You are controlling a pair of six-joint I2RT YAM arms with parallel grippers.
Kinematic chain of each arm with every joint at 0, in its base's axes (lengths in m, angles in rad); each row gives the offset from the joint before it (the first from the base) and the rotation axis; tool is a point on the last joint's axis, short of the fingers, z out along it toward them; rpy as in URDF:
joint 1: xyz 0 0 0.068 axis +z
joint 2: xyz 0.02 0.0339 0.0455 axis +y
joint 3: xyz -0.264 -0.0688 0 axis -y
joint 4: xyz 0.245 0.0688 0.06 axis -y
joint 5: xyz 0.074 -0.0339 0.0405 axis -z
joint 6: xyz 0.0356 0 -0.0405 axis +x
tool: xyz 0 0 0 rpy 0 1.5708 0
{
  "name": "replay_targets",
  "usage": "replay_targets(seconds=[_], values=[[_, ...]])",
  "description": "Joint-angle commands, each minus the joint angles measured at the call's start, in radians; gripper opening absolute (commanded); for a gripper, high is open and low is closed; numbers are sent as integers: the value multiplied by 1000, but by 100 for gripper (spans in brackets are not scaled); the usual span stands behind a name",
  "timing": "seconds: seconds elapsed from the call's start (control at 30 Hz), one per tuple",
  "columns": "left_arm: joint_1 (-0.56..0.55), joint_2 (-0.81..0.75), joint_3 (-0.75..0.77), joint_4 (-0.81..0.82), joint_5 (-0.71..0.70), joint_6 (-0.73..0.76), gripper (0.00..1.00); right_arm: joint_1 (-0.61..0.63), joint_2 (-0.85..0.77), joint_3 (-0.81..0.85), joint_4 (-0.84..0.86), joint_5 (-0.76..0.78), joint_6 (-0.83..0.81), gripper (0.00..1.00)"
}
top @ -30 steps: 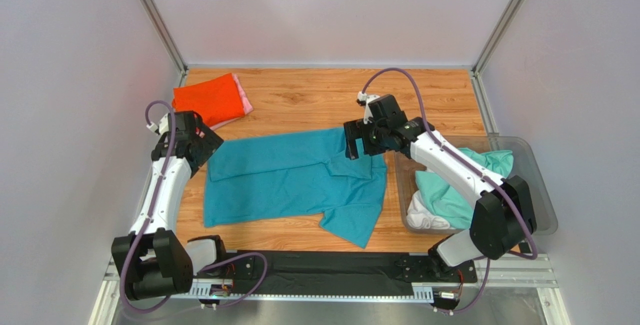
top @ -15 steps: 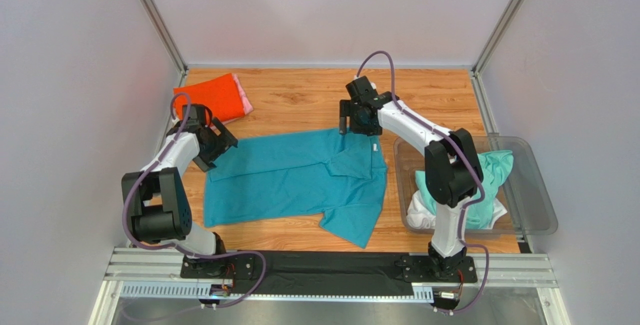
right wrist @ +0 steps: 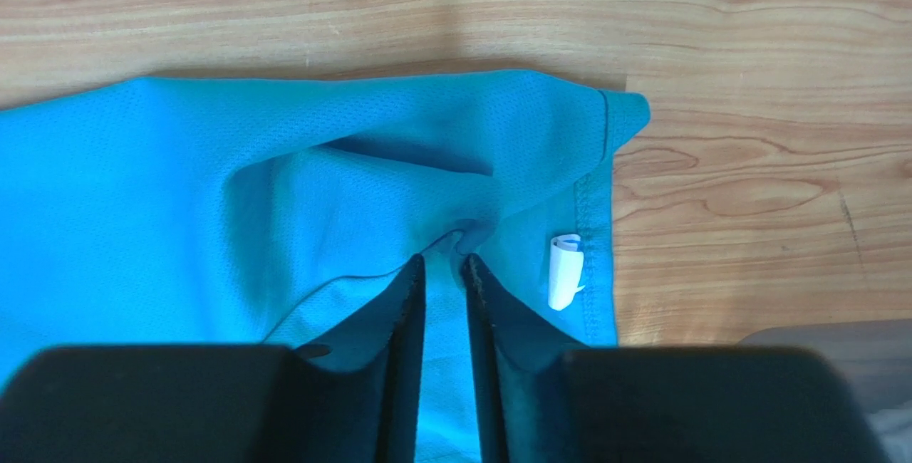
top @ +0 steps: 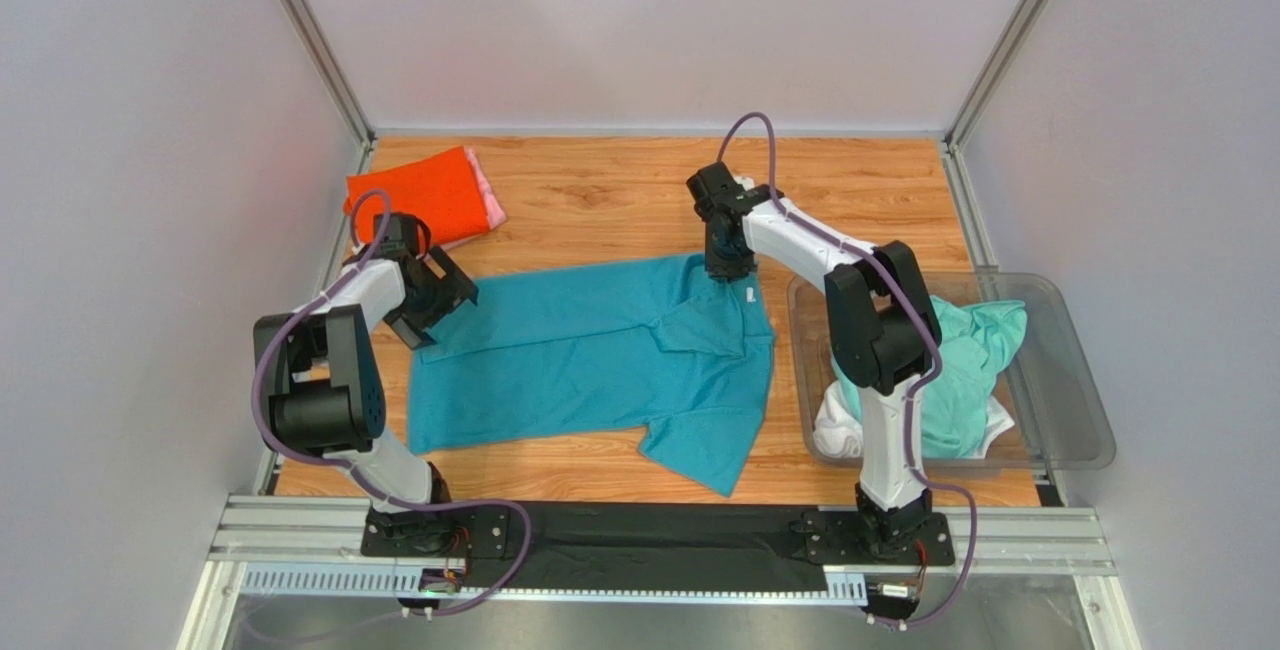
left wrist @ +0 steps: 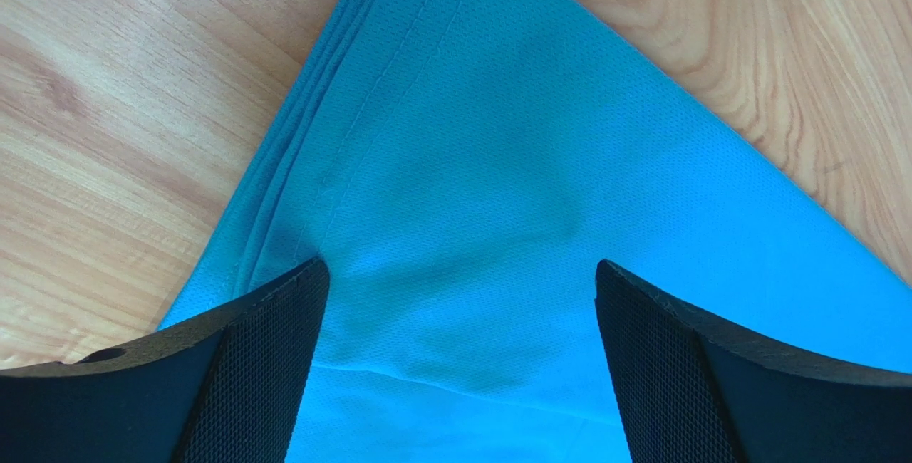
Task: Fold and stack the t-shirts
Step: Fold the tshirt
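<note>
Right wrist: right fingers (right wrist: 398, 324) pinch teal collared cloth t-shirt (right wrist: 214, 185); left fingers (left wrist: 257, 367) spread over its hem corner. These should clamp first, then lift both evenly.

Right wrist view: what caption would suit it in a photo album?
Right gripper pinching a fold of the teal t-shirt beside its white tag, on the wooden table.

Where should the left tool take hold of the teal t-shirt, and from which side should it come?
Grip its far left corner, coming straight down from above. The teal t-shirt lies flat on the table, so no edge stands up for a sideways grip. That corner, with its layered hem, sits between the fingers of the open left tool; the right tool pinches the far right corner.
</note>
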Motion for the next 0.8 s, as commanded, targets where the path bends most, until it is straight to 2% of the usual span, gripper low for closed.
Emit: replay_targets(seconds=[0.0, 0.13, 0.2, 0.4, 0.57, 0.77], values=[[10, -2, 18, 8, -2, -4, 100, -6, -26, -15, 10, 32, 21, 16], [19, 3, 16, -2, -2, -11, 100, -6, -62, -72, -5, 54, 64, 10], [28, 12, 18, -8, -2, -13, 100, -6, -90, -92, -19, 92, 92, 0], [45, 24, 25, -23, 2, -16, 100, -8, -121, -121, -41, 145, 107, 0], [51, 24, 27, -32, -2, -16, 100, -8, -147, -123, -45, 100, 118, 0], [57, 37, 32, -34, 10, -13, 100, -6, -228, -206, -64, 39, 127, 2]])
